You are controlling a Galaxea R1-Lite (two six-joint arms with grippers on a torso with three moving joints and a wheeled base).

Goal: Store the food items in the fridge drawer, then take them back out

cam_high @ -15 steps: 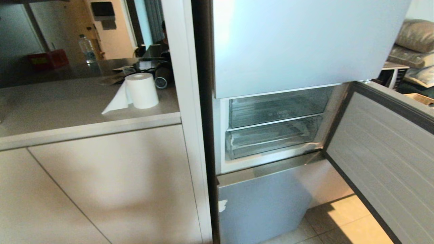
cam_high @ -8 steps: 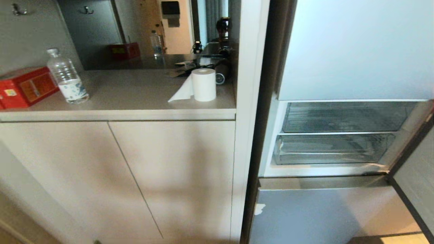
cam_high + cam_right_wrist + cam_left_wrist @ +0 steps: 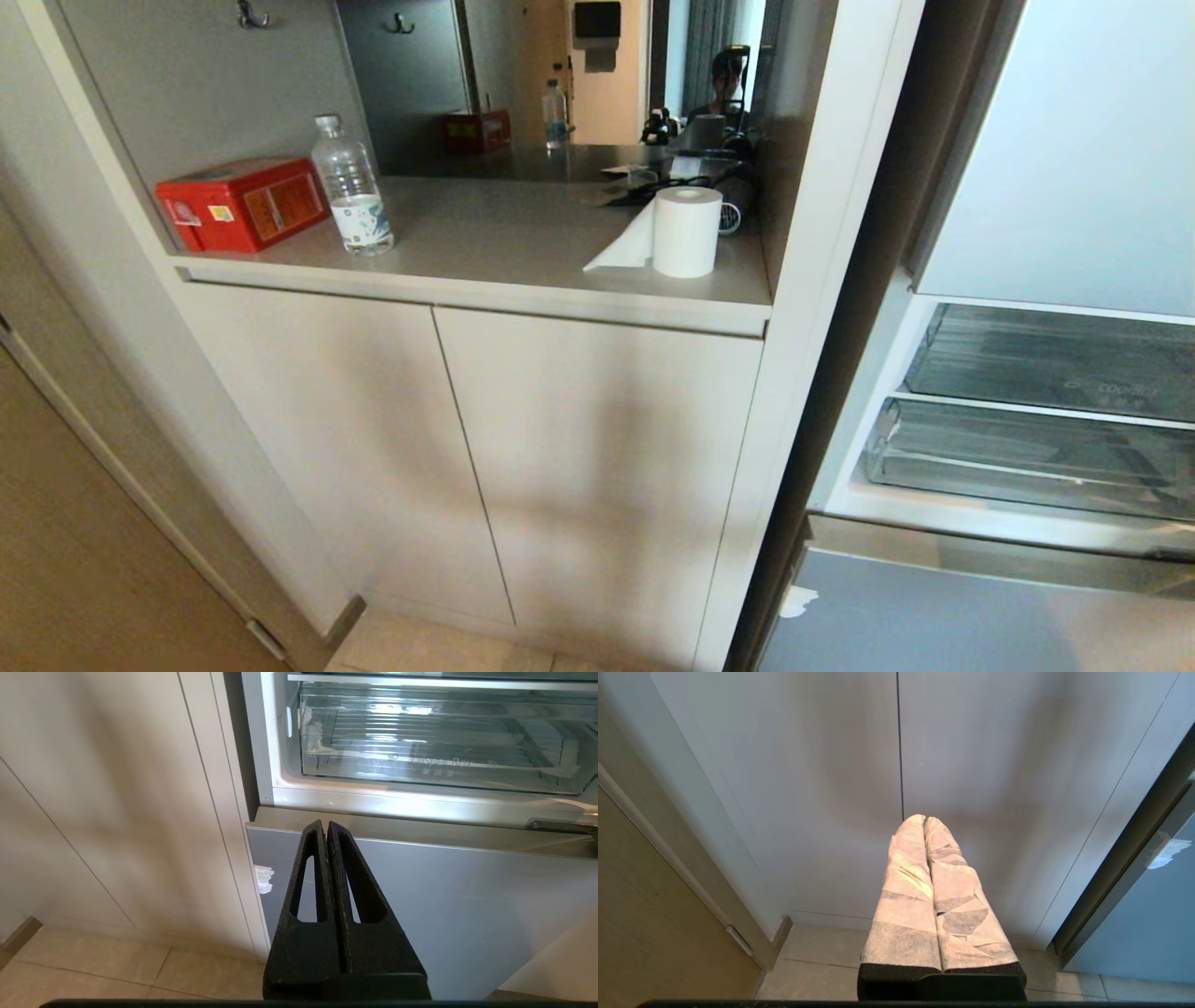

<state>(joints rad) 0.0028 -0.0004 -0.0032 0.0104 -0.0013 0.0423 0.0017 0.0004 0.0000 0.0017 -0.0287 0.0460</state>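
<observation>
Left gripper (image 3: 923,820) clenched on nothing, wrapped fingers (image 3: 906,877) facing the cabinet doors (image 3: 896,765). Right gripper (image 3: 325,825) pressed shut, empty, before the grey lower fridge door (image 3: 444,896). Fridge drawer (image 3: 1027,457) pushed in at the open compartment's bottom edge. Paper roll (image 3: 686,231), bottle (image 3: 352,198), red box (image 3: 241,203) along the counter (image 3: 523,233).

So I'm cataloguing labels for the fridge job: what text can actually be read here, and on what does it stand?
"cool": white lettering on the front of the upper clear drawer; the rest is too faint to read.
"Crisper Box", probably: on the lower clear drawer, faint, with small characters beneath that cannot be read.
Red box: labels too small to read.
Water bottle: label print too small to read.
</observation>
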